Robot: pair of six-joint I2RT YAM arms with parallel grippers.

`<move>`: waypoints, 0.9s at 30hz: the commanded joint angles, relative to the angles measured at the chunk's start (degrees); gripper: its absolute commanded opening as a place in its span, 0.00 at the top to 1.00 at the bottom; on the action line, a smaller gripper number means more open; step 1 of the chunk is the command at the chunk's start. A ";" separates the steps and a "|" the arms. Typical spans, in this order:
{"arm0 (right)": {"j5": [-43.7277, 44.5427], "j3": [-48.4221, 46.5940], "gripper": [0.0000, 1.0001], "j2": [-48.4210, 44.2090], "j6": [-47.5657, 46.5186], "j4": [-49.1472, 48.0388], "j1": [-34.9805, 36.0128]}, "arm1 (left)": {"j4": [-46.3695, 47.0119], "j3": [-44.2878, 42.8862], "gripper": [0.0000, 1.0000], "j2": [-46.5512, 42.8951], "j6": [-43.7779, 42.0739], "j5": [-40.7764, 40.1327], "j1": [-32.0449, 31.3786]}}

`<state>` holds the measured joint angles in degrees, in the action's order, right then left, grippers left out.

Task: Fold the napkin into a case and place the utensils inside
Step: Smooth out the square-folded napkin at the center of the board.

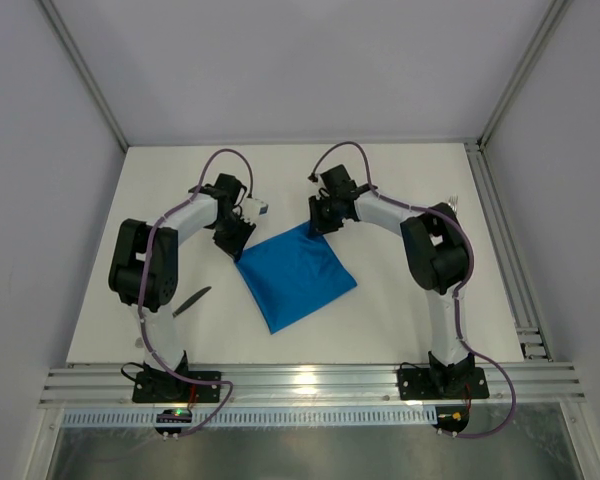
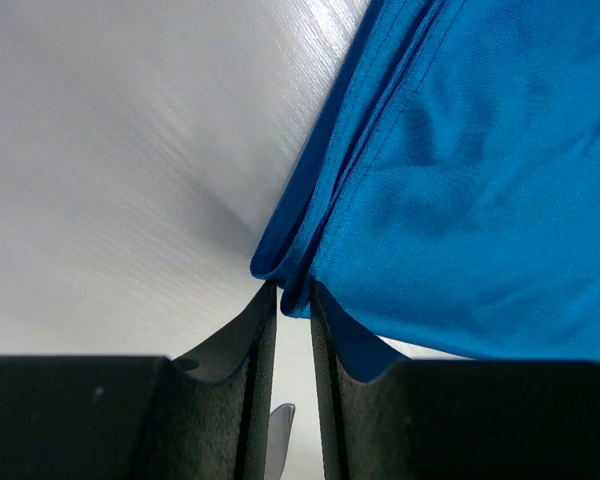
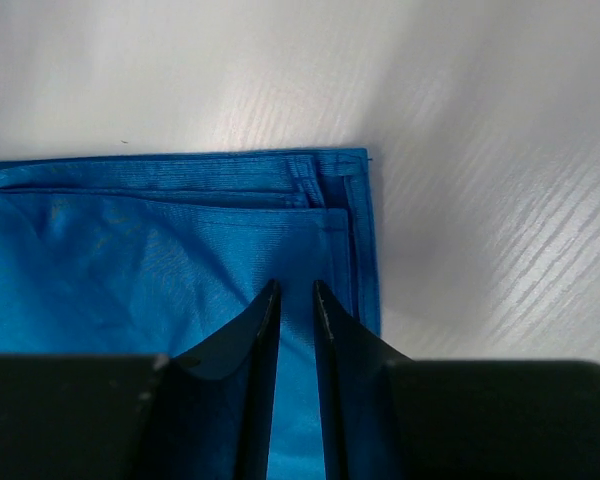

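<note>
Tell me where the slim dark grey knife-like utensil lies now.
In the top view, the slim dark grey utensil lies on the white table, left of the folded bright blue cloth napkin and apart from it, beside the left arm.

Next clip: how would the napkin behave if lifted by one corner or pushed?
The napkin is probably floppy: it lies thin, with soft wrinkles. Lifted by one corner, its folded layers would likely sag and slip apart, since their edges sit loose and offset. It looks light, so a push may bunch it rather than slide it.
</note>
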<state>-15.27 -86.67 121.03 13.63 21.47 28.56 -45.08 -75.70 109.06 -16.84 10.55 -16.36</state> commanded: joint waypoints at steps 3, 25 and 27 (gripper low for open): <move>-1.87 0.10 0.76 -1.24 -1.15 -3.10 0.98 | 1.49 -0.06 0.79 0.02 0.05 1.23 0.01; 18.69 -11.05 0.56 3.68 -9.76 5.86 4.93 | 1.40 -0.68 0.79 0.02 -0.30 1.49 0.10; 19.66 -11.85 0.56 4.30 -9.59 6.30 5.02 | 1.49 -0.68 0.79 0.02 -0.21 1.49 0.01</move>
<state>0.95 -95.77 123.98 5.89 25.32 33.65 -44.91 -75.70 109.08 -16.86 10.74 -16.36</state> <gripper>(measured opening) 0.439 0.211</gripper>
